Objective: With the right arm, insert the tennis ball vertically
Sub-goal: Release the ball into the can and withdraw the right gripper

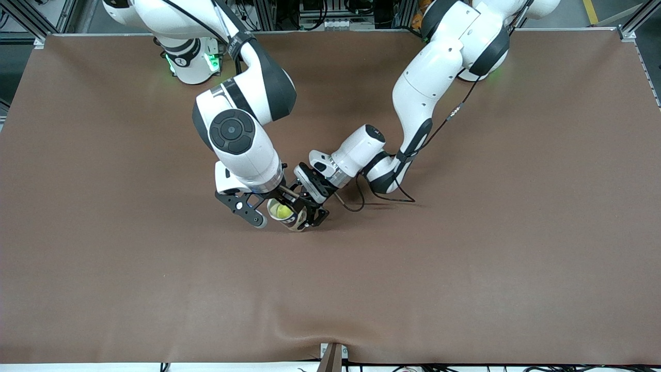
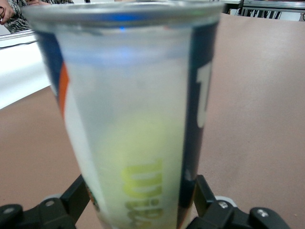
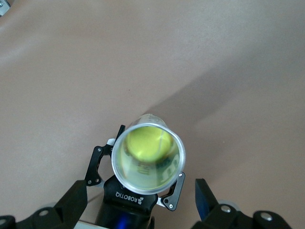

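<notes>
A clear tennis ball can (image 1: pixel 287 216) with a metal rim and a blue, orange and white label stands upright in mid-table. My left gripper (image 1: pixel 309 212) is shut on its lower body; in the left wrist view the can (image 2: pixel 133 119) fills the picture between the fingers (image 2: pixel 204 191). The yellow-green tennis ball (image 1: pixel 283 211) lies inside the can, and shows through the mouth in the right wrist view (image 3: pixel 145 142) and dimly through the wall (image 2: pixel 136 148). My right gripper (image 1: pixel 268 205) hovers over the can's mouth (image 3: pixel 147 157), open and empty, its fingers (image 3: pixel 206 200) spread wider than the rim.
A brown cloth (image 1: pixel 465 248) covers the table. A black cable (image 1: pixel 361 199) loops on the cloth beside the left arm's wrist. A clamp (image 1: pixel 333 356) sits at the table edge nearest the front camera.
</notes>
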Available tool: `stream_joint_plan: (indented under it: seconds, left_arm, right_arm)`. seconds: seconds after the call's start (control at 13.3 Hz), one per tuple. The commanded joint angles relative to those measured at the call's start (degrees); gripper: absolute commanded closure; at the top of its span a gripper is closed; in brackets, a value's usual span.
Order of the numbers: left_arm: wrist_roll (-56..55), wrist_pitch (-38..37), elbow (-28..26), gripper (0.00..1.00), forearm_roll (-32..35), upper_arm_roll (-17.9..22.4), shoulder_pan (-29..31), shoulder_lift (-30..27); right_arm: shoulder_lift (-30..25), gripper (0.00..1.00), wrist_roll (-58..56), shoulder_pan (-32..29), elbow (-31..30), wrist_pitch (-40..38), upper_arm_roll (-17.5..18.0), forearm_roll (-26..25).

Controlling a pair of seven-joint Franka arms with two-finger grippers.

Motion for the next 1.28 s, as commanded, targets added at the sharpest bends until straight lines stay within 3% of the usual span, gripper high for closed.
stream_joint_plan:
  seconds: [0.0,0.08,0.3,0.68,0.98,1.2]
  left_arm:
    - [0.3,0.3,-2.4,0.05,0.9,-0.4,0.6,-2.0]
    - [0.2,0.3,-2.4,0.00,0.9,-0.4,0.7,-2.1]
    - [0.2,0.3,-3.3,0.00,1.1,-2.3,2.3,-2.2]
    - [0.3,0.2,-8.7,0.00,11.7,-10.1,11.7,-3.8]
    - [0.1,0.2,-9.9,0.00,13.4,-10.9,12.7,-3.8]
    - [0.1,0.2,-14.6,0.00,13.5,-11.8,14.6,-6.6]
  right_arm:
    - [0.2,0.00,0.8,0.2,1.4,-0.6,-0.5,-0.9]
    - [-0.1,0.00,0.4,-0.1,1.4,-0.9,-0.6,-0.9]
    - [-2.2,0.00,-0.7,-1.9,1.4,-1.2,-0.8,-0.9]
    - [-7.7,0.00,-13.1,-8.5,1.5,-11.4,-1.0,-0.9]
    - [-11.4,0.00,-23.8,-14.8,1.5,-18.7,-1.0,-1.7]
    - [-13.4,0.00,-32.0,-19.9,1.4,-21.3,-0.9,-3.6]
